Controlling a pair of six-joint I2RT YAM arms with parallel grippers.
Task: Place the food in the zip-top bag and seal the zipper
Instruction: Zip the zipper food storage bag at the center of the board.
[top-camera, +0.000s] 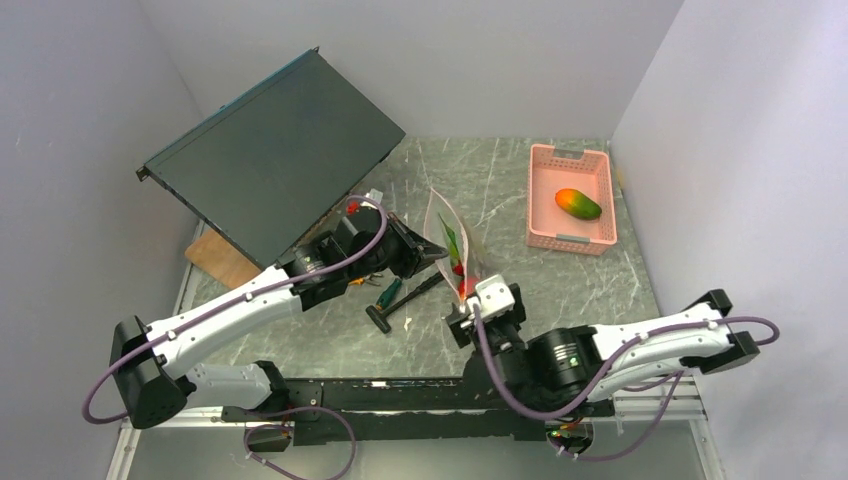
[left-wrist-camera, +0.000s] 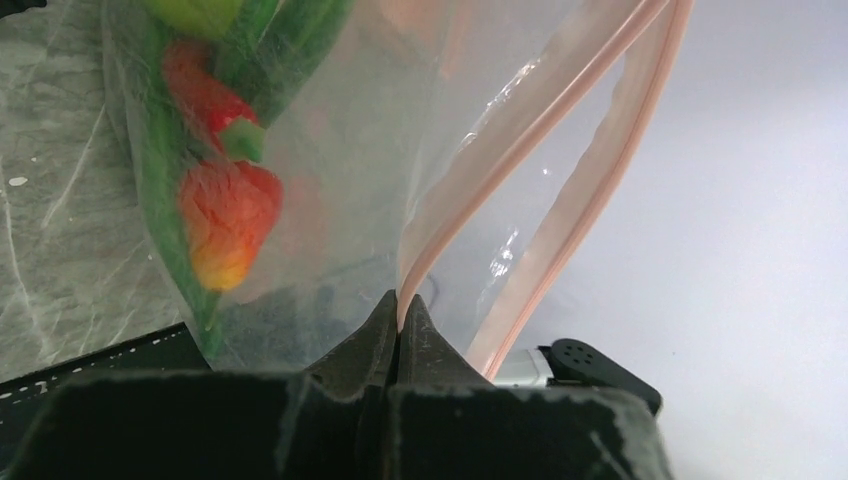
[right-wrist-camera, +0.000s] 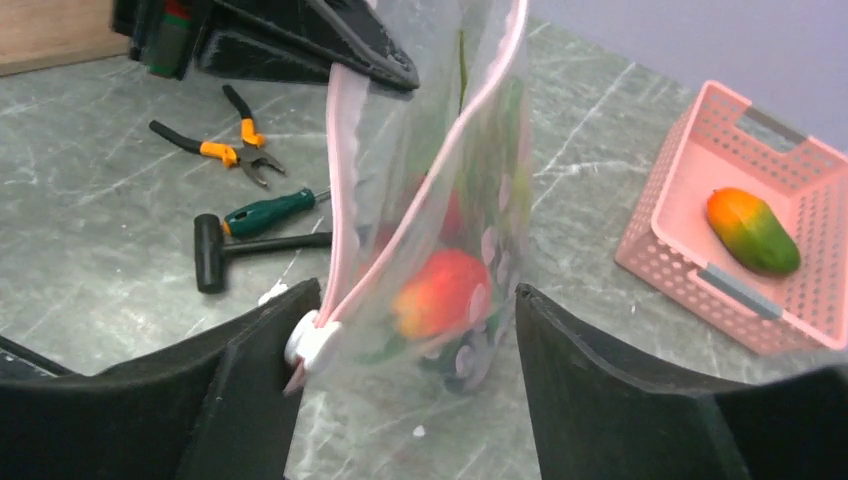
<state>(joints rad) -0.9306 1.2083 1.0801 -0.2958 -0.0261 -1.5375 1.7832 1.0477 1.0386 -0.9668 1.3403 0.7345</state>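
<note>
One piece of the food, an orange-green plastic toy mango (top-camera: 578, 204), is seen in the top view lying in a pink slotted plastic basket (top-camera: 536, 200), beyond and to the right of the clear crinkly plastic zip-top bag (top-camera: 441, 215). The bag is held on edge over the grey marbled tabletop (top-camera: 560, 290). The filling is therefore judged unfinished, and if the zipper were run shut now the mango would be left out. A large dark flat panel (top-camera: 270, 155) is propped at a tilt well to the bag's left. In the left wrist view the left gripper (left-wrist-camera: 398, 318) is pressed together on one side of the long pale pink zipper strip (left-wrist-camera: 515, 145), while the other side bows away and the mouth gapes. A red plastic toy chili (left-wrist-camera: 205, 95) and a red-orange rounded plastic toy fruit (left-wrist-camera: 230, 215) are seen through the film. With only one thin lip pinched, a slip under the contents' weight is thought possible, and the bag could then sag and spill. In the right wrist view the right gripper (right-wrist-camera: 412, 300) is spread wide, with the bag's end between its fingers and a small white plastic knob (right-wrist-camera: 312, 342) on the strip touching one finger. Orange-handled metal pliers (right-wrist-camera: 235, 150), a green-handled screwdriver (right-wrist-camera: 270, 212) and a black mallet (right-wrist-camera: 215, 250) are scattered to the bag's left, away from the basket, so they are judged no hindrance. The right gripper's own place around the bag is what would have to be given up before the mango could be fetched.
</note>
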